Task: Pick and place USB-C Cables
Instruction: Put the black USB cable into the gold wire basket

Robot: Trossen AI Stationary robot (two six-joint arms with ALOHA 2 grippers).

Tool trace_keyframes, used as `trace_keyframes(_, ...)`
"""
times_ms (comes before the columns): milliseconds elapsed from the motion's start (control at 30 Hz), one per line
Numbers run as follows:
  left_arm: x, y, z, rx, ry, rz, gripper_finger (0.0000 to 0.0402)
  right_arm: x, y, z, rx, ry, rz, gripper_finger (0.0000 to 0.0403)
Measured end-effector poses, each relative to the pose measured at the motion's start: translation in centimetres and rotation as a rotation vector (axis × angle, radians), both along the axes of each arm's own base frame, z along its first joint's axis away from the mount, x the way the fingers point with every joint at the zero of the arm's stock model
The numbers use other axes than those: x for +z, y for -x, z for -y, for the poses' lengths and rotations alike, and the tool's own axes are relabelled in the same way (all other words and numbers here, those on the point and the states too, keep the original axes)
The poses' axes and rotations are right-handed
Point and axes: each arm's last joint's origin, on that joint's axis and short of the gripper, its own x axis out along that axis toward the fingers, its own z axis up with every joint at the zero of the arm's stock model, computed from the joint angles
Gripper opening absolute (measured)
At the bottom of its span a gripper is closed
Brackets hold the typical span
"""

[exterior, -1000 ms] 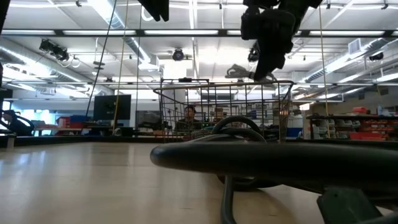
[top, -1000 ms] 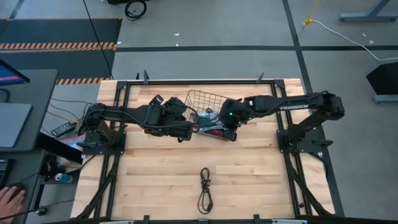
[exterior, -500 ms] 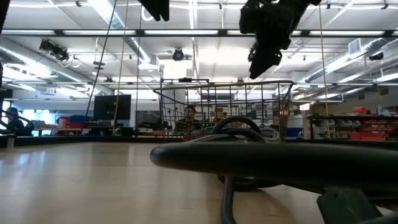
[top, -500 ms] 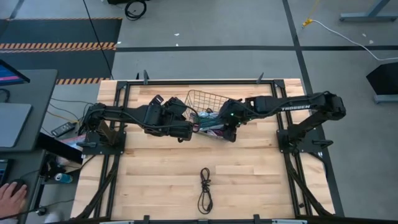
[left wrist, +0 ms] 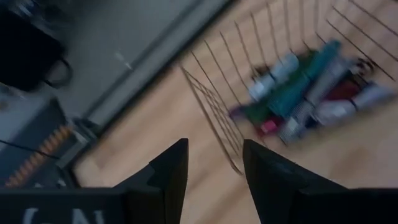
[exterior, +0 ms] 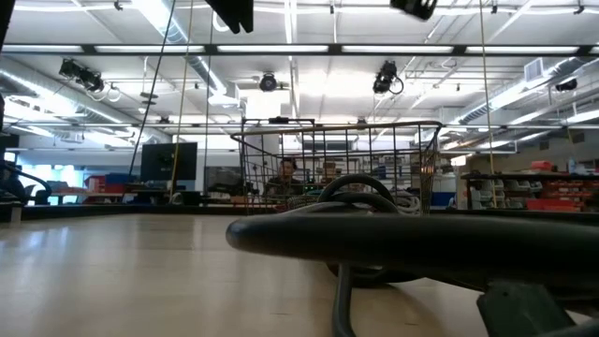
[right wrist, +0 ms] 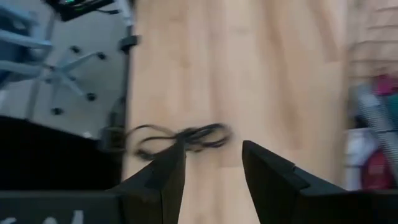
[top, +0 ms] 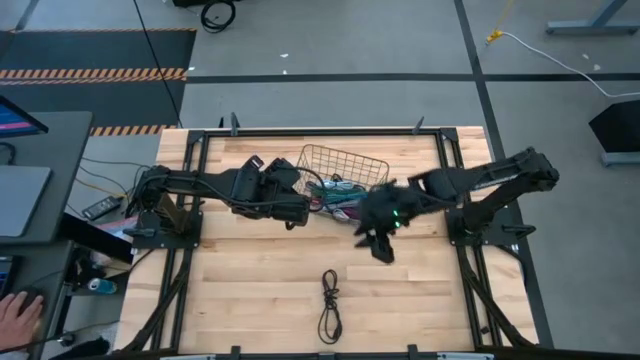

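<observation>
Large open industrial lab or workshop hall. Grey concrete floor (top: pixel 330 50) with black tape lines, hazard-striped mat (top: pixel 95 73) at edge. Long ceiling strip lights (exterior: pixel 281 49), exposed beams, ceiling cameras (exterior: pixel 269 82). Shelving with stock (exterior: pixel 529 192) along far wall (contents too small to tell). Person seated at far workstation (exterior: pixel 284 173). Wooden surface (top: pixel 260 270) in black metal frame; laptop desk (top: pixel 30 185) beside it.

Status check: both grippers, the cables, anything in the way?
Right gripper open, empty, off basket. Left gripper open beside it. Black cable loose on table; path clear.

Overhead and table-level views share the basket (top: pixel 345 160); wrist cameras close.
</observation>
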Motion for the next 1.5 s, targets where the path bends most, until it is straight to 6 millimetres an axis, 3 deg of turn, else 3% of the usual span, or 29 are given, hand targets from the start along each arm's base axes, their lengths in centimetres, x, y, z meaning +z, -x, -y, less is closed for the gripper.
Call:
trace_keyframes(200, -0.3, 0.2, 1.9, -0.063, 0.174, -0.017, 0.016, 1.9, 1.4, -4.5, 0.018, -0.103, 0.018, 0.0164)
trace_keyframes(433, -0.6, 0.9, 7.1, -0.048, 0.289, 0.107, 0.016, 5.2, 2.7, -7.3, 0.018, -0.059, 0.176, 0.0164)
trace_keyframes(700, -4.0, 0.1, 12.1, 0.042, 0.353, 0.132, 0.016, 11.2, 3.8, -6.6, 0.121, 0.124, 0.439, 0.0164)
trace_keyframes(900, -7.1, -1.8, 14.1, 0.145, 0.49, 0.125, 0.016, 14.3, 5.2, -6.0, 0.205, 0.218, 0.548, 0.0164)
trace_keyframes(1167, -9.3, -5.5, 16.9, 0.116, 0.694, 0.327, 0.016, 14.6, 5.8, -5.7, 0.248, 0.273, 0.524, 0.0164)
trace_keyframes(1267, -10.7, -6.5, 17.9, 0.106, 0.793, 0.301, 0.016, 14.6, 5.8, -5.7, 0.249, 0.275, 0.522, 0.0164)
trace_keyframes(1500, -16.2, -7.4, 20.5, 0.183, 0.893, 0.143, 0.016, 15.1, 6.5, -5.3, 0.238, 0.259, 0.54, 0.0164)
